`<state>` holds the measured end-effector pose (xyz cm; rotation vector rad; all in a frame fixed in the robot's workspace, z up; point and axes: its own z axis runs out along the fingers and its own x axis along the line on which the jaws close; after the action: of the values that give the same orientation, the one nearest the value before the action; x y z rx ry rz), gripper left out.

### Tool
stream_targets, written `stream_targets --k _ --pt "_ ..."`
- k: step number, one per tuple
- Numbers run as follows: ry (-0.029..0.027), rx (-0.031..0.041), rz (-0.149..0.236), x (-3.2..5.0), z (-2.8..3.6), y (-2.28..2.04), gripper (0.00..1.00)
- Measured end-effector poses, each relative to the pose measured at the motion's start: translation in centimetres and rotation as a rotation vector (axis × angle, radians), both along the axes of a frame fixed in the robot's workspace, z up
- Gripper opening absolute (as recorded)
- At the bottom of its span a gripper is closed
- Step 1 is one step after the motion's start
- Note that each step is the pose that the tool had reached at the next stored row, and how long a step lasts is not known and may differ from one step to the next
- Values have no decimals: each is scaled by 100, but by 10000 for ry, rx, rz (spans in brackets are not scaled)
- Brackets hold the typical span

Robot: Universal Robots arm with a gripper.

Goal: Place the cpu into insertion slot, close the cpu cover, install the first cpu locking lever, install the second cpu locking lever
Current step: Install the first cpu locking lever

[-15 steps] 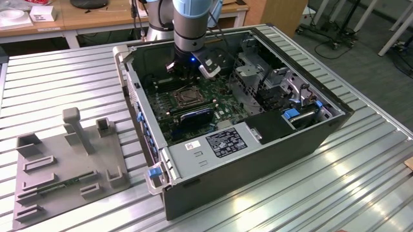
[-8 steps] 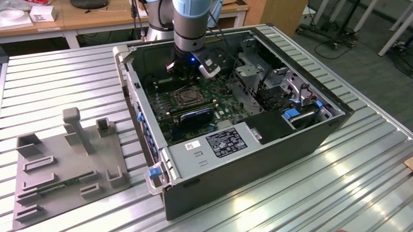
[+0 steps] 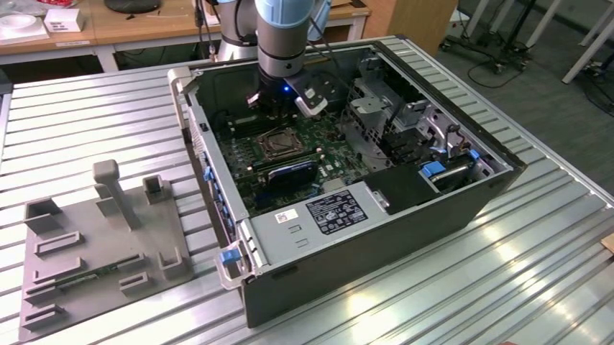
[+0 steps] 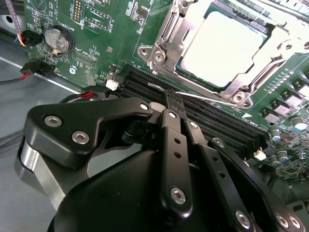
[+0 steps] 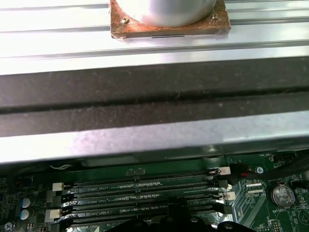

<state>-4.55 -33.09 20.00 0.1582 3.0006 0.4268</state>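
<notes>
Cpu (image 4: 223, 48) sitting under closed cpu cover (image 4: 169, 34) — jaws clenched, hovering over memory slots (image 4: 212, 118), risking scraping them.

A ribbed metal table (image 3: 86, 129) of long silvery slats is seen in the exterior view, and two things are carried directly on it. An open black computer case (image 3: 384, 237) is laid on its side across the middle and towards the exterior view's right, its open face turned upward. Well apart from it, near the exterior view's left, a flat grey fixture plate (image 3: 101, 251) with upright blocks is set on the slats.
</notes>
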Motion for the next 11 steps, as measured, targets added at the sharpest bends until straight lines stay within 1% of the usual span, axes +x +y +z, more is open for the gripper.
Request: stream_targets --k 7,11 --pt "-57 -1 1 -37 -1 0 11" --pt "-132 -2 0 -37 -12 -1 11"
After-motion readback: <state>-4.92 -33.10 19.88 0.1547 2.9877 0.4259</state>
